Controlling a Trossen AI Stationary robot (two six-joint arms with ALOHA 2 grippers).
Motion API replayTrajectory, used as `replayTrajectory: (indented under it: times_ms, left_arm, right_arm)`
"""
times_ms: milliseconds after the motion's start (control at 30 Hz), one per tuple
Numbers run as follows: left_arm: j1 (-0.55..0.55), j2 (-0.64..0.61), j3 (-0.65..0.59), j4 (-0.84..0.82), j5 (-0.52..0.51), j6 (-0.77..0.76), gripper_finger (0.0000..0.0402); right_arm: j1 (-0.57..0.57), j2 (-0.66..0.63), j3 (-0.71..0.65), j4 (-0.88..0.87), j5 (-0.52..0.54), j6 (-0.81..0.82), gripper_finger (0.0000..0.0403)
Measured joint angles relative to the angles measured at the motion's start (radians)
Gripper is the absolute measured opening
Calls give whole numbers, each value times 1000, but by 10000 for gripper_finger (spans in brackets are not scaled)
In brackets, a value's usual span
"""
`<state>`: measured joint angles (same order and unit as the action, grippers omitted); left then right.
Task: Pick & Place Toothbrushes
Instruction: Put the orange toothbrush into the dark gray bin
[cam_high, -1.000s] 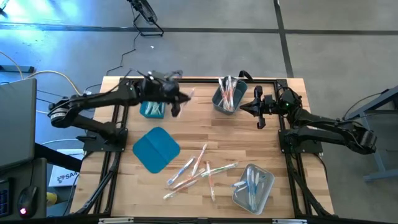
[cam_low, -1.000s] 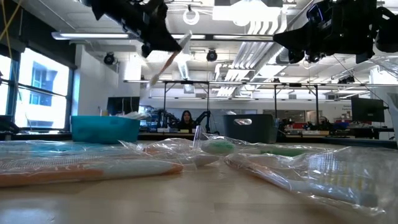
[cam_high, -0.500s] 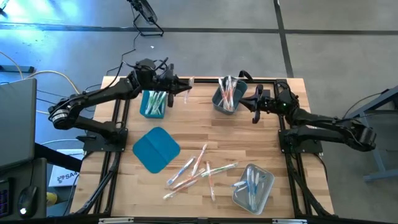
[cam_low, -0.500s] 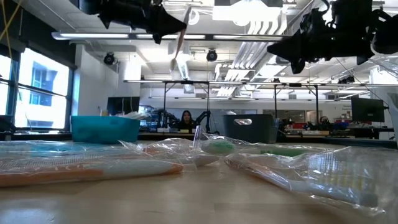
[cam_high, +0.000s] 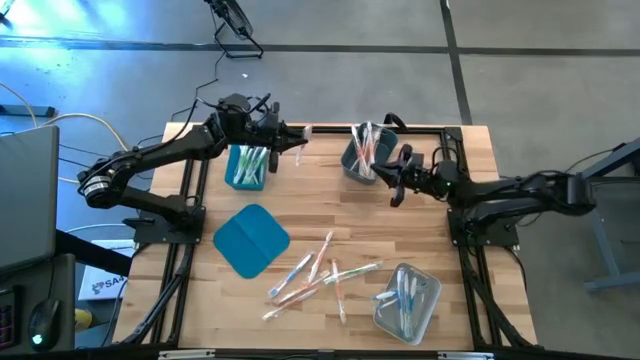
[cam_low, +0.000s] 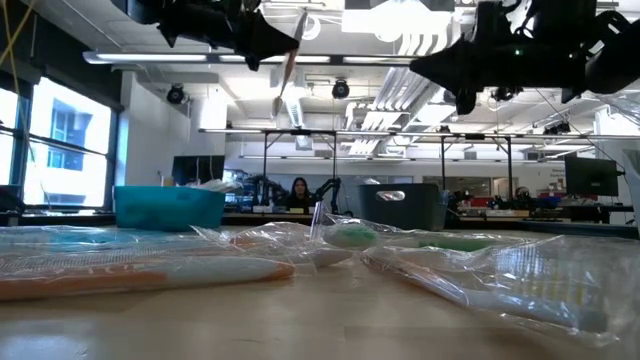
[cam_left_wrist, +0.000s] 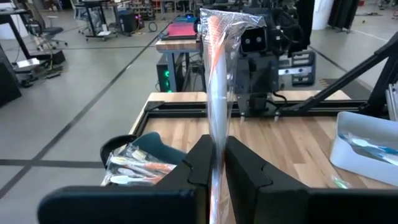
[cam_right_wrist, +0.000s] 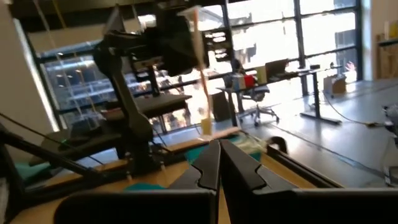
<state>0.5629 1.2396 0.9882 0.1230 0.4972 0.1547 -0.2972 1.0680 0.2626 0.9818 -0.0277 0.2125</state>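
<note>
Up high, the left gripper (cam_left_wrist: 214, 163) pinches a wrapped toothbrush (cam_left_wrist: 217, 93) upright; the right gripper (cam_right_wrist: 217, 167) hangs pressed together beside the grey bin (cam_high: 365, 160)

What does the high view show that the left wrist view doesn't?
Only the high view shows the loose toothbrushes mid-table, the flat teal lid and the left arm's teal bin of brushes. Both views show the left pincer shut on a wrapped orange toothbrush. Both show the grey bin and the right pincer, its fingers together and empty.
</note>
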Motion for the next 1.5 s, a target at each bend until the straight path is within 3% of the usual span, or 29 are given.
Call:
replayTrajectory:
  times_ms: [400, 800, 1200, 1500]
  left_arm:
    - [0, 0, 0, 5, 18, -2, 24]
    - [0, 0, 0, 6, 17, -2, 24]
    - [0, 0, 0, 6, 36, -3, 24]
    - [0, 0, 0, 6, 36, -4, 24]
  right_arm:
    - [55, 294, 178, 85, 56, -14, 4]
    - [55, 454, 376, 84, 54, -103, 12]
    - [55, 635, 552, 64, 56, -110, 163]
    - [53, 709, 651, 68, 53, -107, 197]
